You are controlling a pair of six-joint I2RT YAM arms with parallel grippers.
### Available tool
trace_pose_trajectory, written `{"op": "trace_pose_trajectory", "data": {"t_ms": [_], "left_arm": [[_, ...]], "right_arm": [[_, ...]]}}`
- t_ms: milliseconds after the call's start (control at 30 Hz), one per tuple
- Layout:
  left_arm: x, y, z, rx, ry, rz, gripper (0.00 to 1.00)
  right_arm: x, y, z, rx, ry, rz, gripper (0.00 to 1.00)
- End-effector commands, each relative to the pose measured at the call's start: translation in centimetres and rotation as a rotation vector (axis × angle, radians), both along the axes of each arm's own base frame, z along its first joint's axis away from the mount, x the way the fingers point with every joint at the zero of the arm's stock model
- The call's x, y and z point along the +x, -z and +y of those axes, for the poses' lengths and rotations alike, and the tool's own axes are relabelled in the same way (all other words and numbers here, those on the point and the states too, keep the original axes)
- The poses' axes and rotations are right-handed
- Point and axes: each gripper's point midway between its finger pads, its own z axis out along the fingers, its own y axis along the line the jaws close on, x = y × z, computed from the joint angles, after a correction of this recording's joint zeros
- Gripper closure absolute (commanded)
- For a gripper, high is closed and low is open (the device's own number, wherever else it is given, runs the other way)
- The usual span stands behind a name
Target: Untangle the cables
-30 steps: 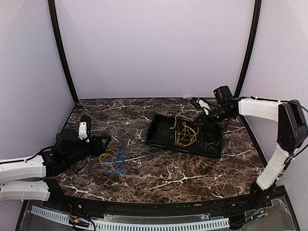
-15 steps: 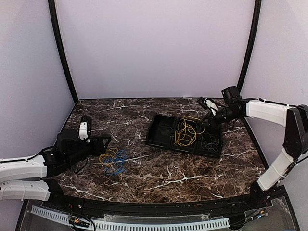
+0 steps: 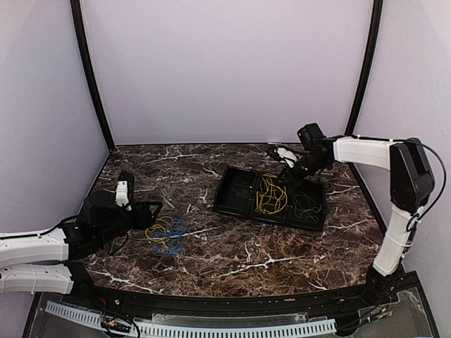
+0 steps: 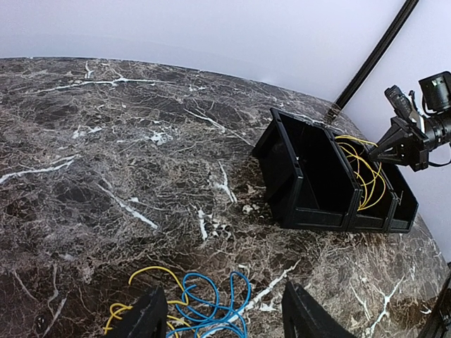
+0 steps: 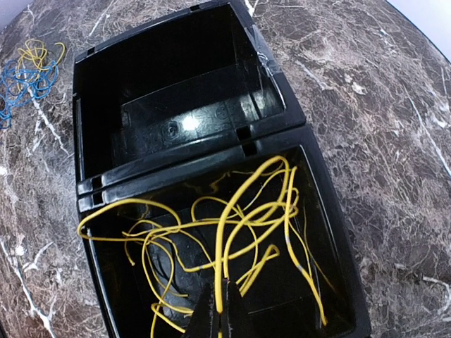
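Note:
On the marble table lies a loose pile of cables: blue cable (image 4: 211, 303) tangled with yellow cable (image 4: 137, 276), also visible from above as the floor pile (image 3: 165, 234). My left gripper (image 4: 222, 320) hovers well above the pile's left side, open and holding nothing. The black tray (image 3: 232, 184) holds a bundle of yellow cables (image 5: 239, 225) in its middle compartment and dark grey cables (image 3: 308, 205) in its right one. Over the middle compartment my right gripper (image 5: 222, 317) is shut on one yellow strand that rises from the bundle.
The tray's left compartment (image 5: 176, 91) has nothing in it. Purple walls with black corner posts (image 3: 90, 77) enclose the table on three sides. A ribbed rail (image 3: 190, 327) runs along the near edge between the arm bases.
The right arm swung out to the right and came back left over the tray's middle compartment, still pinching the yellow strand. The left arm has not moved.

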Motion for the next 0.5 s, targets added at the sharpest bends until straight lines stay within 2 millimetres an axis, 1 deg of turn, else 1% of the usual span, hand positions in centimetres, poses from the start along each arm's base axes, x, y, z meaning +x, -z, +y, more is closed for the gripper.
{"op": "trace_pose_trajectory", "data": {"t_ms": [0,167,267,367,467], "left_arm": [[-0.1,0.3,0.0,-0.010,0.002,0.006,0.42],[-0.1,0.2,0.1,-0.012,-0.004,0.009,0.42],[-0.1,0.1,0.2,-0.016,-0.006,0.006,0.42],[-0.1,0.1,0.2,-0.016,-0.007,0.007,0.42],[-0.1,0.0,0.2,-0.016,-0.007,0.005,0.42]], "right_arm": [[1.6,1.1,1.0,-0.084,0.030,-0.010,1.00],[1.9,3.5,1.9,-0.157,0.027,0.033,1.00],[1.7,4.5,2.0,-0.183,0.025,0.045,1.00],[1.4,5.0,2.1,-0.198,0.020,0.060,1.00],[1.0,4.7,2.0,-0.202,0.021,0.064,1.00]]}}
